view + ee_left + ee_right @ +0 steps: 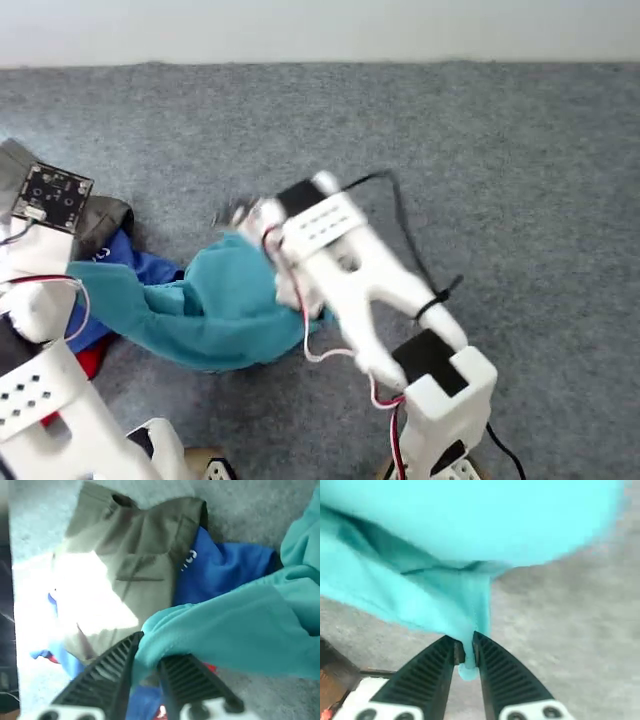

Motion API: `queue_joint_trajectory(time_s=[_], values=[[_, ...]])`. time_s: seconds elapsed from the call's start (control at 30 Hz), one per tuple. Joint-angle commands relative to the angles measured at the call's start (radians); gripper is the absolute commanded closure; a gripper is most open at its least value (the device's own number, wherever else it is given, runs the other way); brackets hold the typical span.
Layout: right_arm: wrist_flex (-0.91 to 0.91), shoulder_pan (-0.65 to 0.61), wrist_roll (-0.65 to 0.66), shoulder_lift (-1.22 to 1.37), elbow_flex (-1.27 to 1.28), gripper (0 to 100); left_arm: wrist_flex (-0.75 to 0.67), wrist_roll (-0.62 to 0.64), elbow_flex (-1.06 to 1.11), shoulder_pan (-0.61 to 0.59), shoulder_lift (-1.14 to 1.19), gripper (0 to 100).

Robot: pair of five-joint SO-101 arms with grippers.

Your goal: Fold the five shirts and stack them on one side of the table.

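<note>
A teal shirt (215, 305) hangs stretched between my two grippers over the grey table. My left gripper (149, 652) is shut on one end of the teal shirt (250, 630), at the table's left side (62, 285). My right gripper (465, 644) is shut on a bunched fold of the teal shirt (470, 535), near the table's middle (258, 225). Under the left arm lies a pile: an olive shirt (135, 555), a blue shirt (225, 570) and a red one (90, 358) peeking out.
The grey carpeted table (480, 160) stretches bare to the back and right. The right arm's white base (440, 400) and cables stand at the front. The left arm's body (50, 410) occupies the front left corner.
</note>
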Motion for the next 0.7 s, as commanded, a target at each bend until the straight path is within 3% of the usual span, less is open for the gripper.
queue_joint_trajectory(time_s=[0.0, 0.27, 0.67], values=[[0.045, 0.097, 0.071, -0.153, -0.157, 98.8, 0.006, 0.011, -0.15, 0.064, -0.014, 99], [0.012, 0.236, 0.178, -0.441, -0.356, 98.8, -0.13, 0.011, -0.464, 0.236, -0.005, 99], [-0.153, 0.453, 0.295, -0.622, -0.566, 98.8, -0.525, 0.005, -0.605, 0.252, -0.014, 99]])
